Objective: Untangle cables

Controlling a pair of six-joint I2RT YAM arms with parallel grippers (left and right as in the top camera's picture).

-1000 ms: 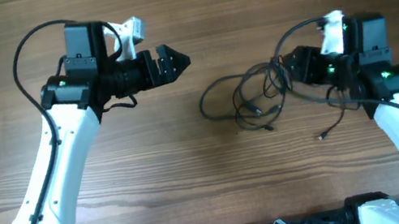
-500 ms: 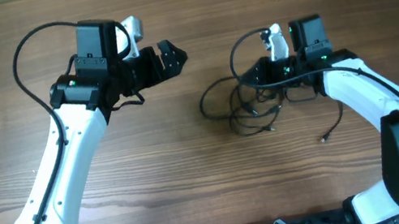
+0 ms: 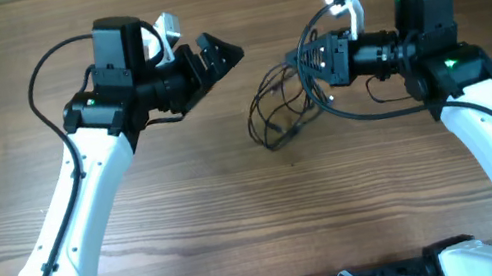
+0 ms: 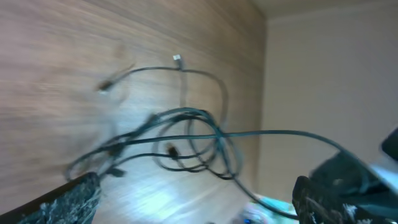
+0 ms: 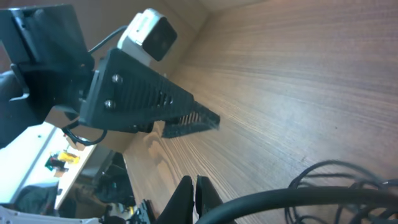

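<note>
Several tangled cables, right hand apparently clamped on them, left hand spread wide

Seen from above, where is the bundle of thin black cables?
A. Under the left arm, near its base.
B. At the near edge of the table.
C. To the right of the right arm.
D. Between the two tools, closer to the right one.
D: the cables sit between the left tool and the right tool, and their loops reach the right one.
</note>
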